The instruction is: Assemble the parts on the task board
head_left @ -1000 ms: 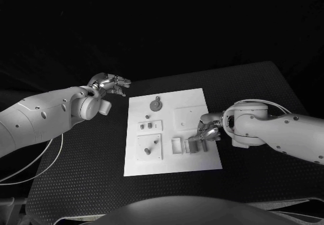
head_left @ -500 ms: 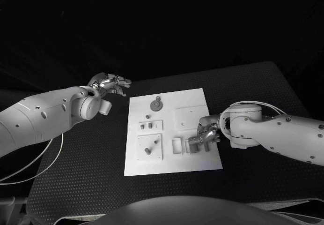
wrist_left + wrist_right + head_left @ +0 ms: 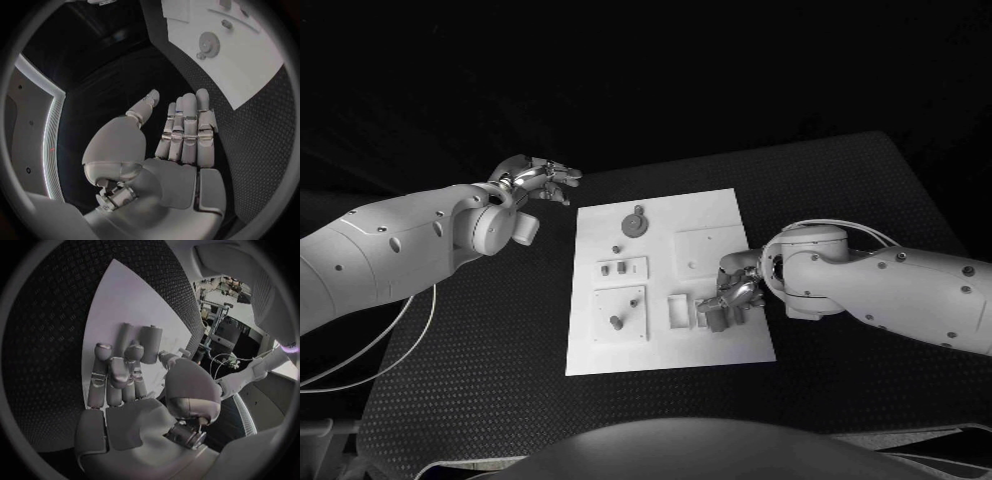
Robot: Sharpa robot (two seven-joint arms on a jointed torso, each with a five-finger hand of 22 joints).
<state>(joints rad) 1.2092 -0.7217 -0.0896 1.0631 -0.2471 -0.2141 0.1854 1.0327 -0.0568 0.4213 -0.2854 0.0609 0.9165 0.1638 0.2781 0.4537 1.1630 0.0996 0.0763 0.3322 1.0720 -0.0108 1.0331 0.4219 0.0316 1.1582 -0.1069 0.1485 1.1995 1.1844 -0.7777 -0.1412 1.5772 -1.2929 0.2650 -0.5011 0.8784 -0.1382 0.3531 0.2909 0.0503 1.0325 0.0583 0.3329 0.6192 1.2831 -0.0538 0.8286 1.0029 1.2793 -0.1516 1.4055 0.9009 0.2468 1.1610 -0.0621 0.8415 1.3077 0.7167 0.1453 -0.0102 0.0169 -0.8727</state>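
**A:** At the near right part of the task board [image 3: 661, 280], what is shown?

**B:** The right hand [image 3: 737, 293] is seen lowered over the upright parts [image 3: 715, 312] that stand beside a small open holder [image 3: 678, 311]. In the right wrist view its fingers [image 3: 119, 372] are curled above the white plate, with two of the parts [image 3: 140, 342] just past the fingertips. Whether anything is pinched cannot be told from either view.

**A:** And the other hand?

**B:** The left hand [image 3: 535, 182] is held above the black table [image 3: 488, 330], off the far left corner of the board. In the left wrist view its fingers [image 3: 187, 127] are extended side by side, the thumb set apart, and nothing is grasped.

**A:** How are the remaining parts arranged?

**B:** A round gear [image 3: 633, 224] is seen near the board's far edge, with a small peg [image 3: 615, 249] just beside it. A raised square plate [image 3: 705, 246] lies to its right. Two square fixtures are placed along the left side: the farther one [image 3: 622, 268] carries two short pieces, the nearer one [image 3: 619, 314] a slanted pin and a knob.
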